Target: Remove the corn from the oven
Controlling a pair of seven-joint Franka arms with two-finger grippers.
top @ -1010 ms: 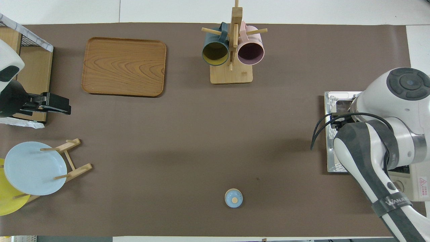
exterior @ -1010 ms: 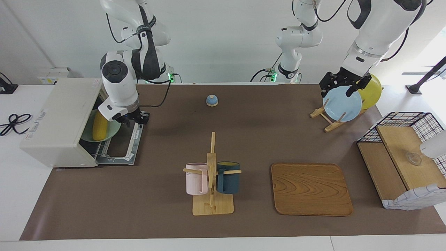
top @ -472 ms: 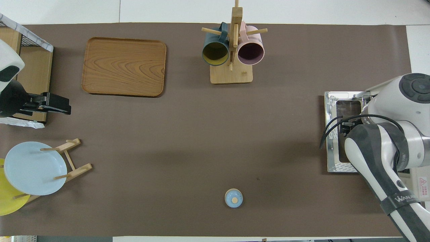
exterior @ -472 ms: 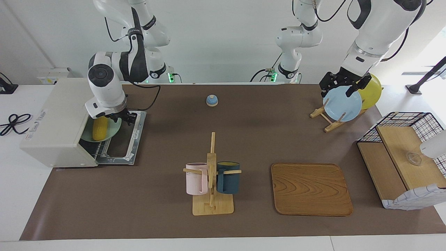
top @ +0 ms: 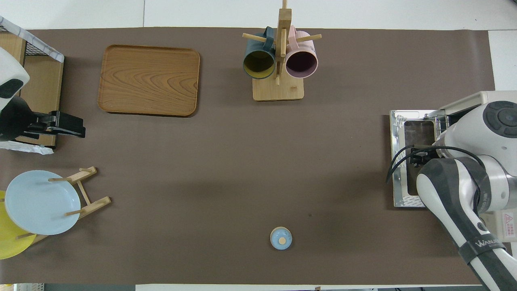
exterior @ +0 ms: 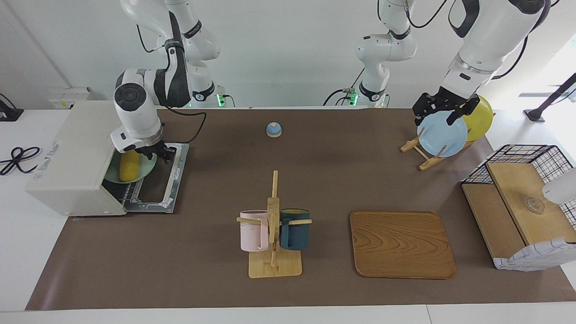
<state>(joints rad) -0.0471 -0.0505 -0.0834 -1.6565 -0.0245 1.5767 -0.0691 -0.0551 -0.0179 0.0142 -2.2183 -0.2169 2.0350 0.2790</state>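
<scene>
The off-white oven stands at the right arm's end of the table, its door dropped flat onto the mat. Inside, on the wire rack, the yellow corn lies on a pale green plate. My right gripper is down at the oven's mouth, over the plate's rim nearest the robots and right beside the corn's end. In the overhead view its own arm covers it and the corn. My left gripper waits open and raised beside the wire basket.
A mug rack with a pink and a dark blue mug stands mid-table, and a wooden tray lies beside it. A small blue knob sits near the robots. A blue plate and a yellow plate stand in a wooden rack.
My right arm swung toward the oven and its gripper moved from over the open door to the plate's rim. In the last half second it barely shifted. The left arm stayed still.
</scene>
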